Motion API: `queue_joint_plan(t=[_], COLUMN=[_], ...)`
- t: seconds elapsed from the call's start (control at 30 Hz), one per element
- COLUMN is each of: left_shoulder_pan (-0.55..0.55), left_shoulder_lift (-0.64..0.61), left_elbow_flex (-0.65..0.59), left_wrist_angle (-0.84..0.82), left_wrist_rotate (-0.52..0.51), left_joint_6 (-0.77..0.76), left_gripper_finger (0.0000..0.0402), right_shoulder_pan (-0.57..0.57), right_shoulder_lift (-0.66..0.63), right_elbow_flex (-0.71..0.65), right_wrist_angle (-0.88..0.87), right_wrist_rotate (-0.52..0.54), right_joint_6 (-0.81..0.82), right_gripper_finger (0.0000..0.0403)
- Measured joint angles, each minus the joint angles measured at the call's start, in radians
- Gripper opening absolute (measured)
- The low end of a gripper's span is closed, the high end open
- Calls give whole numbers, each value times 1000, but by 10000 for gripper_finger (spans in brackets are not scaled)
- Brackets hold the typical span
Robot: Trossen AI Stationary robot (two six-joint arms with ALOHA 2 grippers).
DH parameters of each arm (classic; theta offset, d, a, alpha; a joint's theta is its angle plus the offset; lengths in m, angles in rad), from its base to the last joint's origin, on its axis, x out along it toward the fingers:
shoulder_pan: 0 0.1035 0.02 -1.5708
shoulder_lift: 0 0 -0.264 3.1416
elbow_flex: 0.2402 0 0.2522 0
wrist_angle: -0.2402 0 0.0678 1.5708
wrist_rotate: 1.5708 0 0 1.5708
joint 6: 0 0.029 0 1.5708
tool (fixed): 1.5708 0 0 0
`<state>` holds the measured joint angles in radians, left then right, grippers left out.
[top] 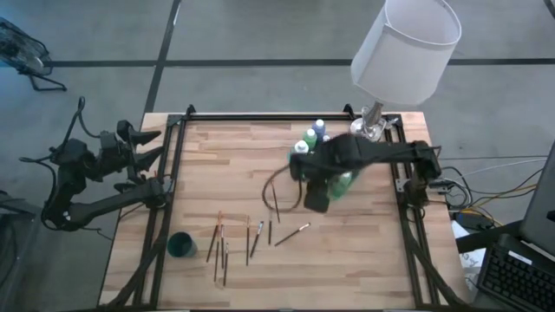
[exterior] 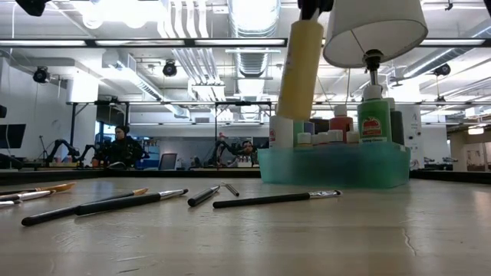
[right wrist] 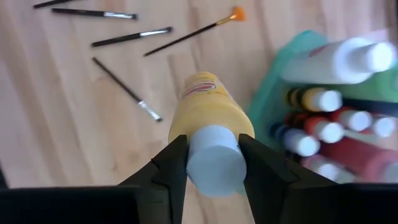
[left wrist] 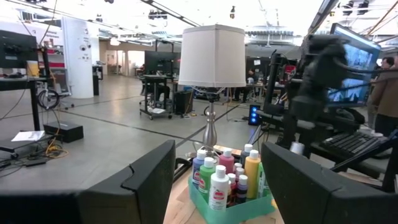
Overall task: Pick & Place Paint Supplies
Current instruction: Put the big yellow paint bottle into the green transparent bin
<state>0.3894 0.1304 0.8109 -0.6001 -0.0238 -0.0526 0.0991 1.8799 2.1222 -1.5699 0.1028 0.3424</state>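
High view: right gripper (top: pixel 317 196) at frame centre, over tray's left edge; left gripper (top: pixel 147 147) parked far left, jaws wide, empty.

Low view: yellow bottle (exterior: pixel 300 67) hangs tilted, top centre, above green tray (exterior: pixel 334 168).

Right wrist view: fingers pinch white cap (right wrist: pixel 214 160) only. Risk: bottle swings, slips, knocks standing bottles.

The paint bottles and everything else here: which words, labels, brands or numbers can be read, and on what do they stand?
No text can be read.
yellow paint bottle, held by its cap in the right gripper: red label, too blurred.
green bottle in the green tray: red and white label, too small.
Other bottles: labels too small.
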Motion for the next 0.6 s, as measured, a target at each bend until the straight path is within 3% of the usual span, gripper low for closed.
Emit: queue_joint_plan(t=[0.33, 0.6], left_shoulder_pan=[0, 0], left_shoulder_lift=[0, 0], left_elbow_flex=[0, 0], left_wrist_angle=[0, 0], left_wrist_rotate=[0, 0], left_joint_6=[0, 0], left_gripper_finger=[243, 243], right_shoulder_pan=[-180, -250], right_shoulder_lift=[-8, -11], right_elbow_flex=[-1, -1], right_wrist_angle=[-2, -2], right_wrist_rotate=[4, 5], right_joint_6=[-156, -182], right_gripper_finger=[122, 116])
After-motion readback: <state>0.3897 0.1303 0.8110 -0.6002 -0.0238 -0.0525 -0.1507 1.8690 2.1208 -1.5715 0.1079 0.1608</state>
